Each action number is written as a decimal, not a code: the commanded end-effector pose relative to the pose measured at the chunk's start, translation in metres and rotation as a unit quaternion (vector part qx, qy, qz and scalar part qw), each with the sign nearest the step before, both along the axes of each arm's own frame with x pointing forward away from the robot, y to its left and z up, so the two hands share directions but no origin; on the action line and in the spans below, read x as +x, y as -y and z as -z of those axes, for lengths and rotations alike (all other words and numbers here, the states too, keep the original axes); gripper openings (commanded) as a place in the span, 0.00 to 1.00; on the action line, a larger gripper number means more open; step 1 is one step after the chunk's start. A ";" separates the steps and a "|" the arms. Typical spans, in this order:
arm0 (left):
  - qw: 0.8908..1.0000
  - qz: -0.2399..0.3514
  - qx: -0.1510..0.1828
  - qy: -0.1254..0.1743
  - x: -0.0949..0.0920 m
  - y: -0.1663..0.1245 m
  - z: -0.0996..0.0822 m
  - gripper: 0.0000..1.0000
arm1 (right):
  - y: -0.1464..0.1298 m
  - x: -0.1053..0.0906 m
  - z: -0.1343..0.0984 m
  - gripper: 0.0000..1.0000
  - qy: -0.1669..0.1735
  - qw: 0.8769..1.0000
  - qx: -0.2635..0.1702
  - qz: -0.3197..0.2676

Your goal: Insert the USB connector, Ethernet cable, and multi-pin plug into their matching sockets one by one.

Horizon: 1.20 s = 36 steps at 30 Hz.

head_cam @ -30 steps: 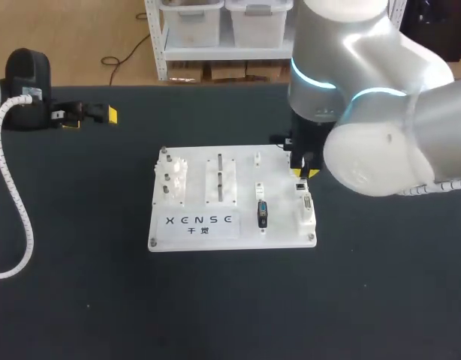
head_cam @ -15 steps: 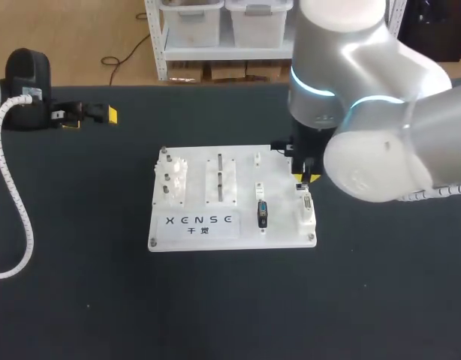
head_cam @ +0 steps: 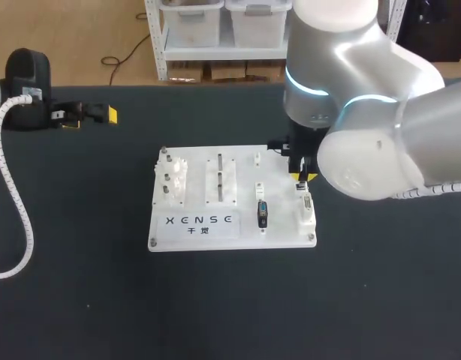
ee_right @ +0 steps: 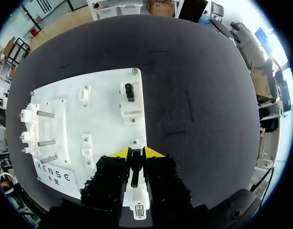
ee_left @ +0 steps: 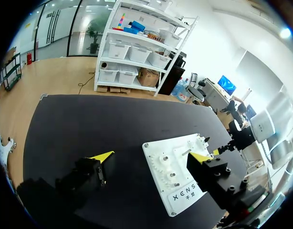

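The white socket board (head_cam: 279, 199) lies mid-table. My right gripper (head_cam: 302, 177) hangs over its right rear part and is shut on a slim black Ethernet plug (ee_right: 135, 168) held upright between the yellow tips (ee_right: 137, 153). Just in front of the tips is the white socket block (head_cam: 308, 214), with a multi-pin socket (ee_right: 139, 208) on it. A black plug (head_cam: 262, 214) stands in a holder near the board's front. Another black plug (ee_right: 130, 91) sits in a white holder ahead of the gripper. My left gripper (head_cam: 91, 116) rests far off at the table's left rear, open and empty (ee_left: 151, 157).
White gears and upright posts (head_cam: 172, 176) occupy the board's left part (ee_right: 36, 129). A white corrugated cable (head_cam: 16, 202) curves along the table's left edge. My right arm's large elbow (head_cam: 366, 150) overhangs the table to the right of the board.
My right arm has shifted slightly to the left above the board, its tips staying at the right rear socket block with the same grip. The left arm has not moved.
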<state>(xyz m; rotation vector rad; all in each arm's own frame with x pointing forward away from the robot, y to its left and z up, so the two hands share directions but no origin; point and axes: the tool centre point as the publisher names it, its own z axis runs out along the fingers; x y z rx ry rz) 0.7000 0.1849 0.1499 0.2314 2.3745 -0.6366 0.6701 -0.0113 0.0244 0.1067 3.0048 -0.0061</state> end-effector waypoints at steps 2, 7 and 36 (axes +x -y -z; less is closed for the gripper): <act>1.000 0.000 0.000 0.000 0.000 0.000 0.000 1.00 | -0.002 0.000 0.003 0.00 -0.001 1.000 -0.002 -0.001; 1.000 0.000 0.000 0.000 0.000 0.000 0.000 1.00 | -0.004 -0.001 0.003 0.00 -0.002 1.000 -0.002 -0.003; 1.000 0.000 0.000 0.000 0.000 0.000 0.000 1.00 | 0.000 -0.004 0.009 0.00 -0.007 1.000 -0.008 -0.001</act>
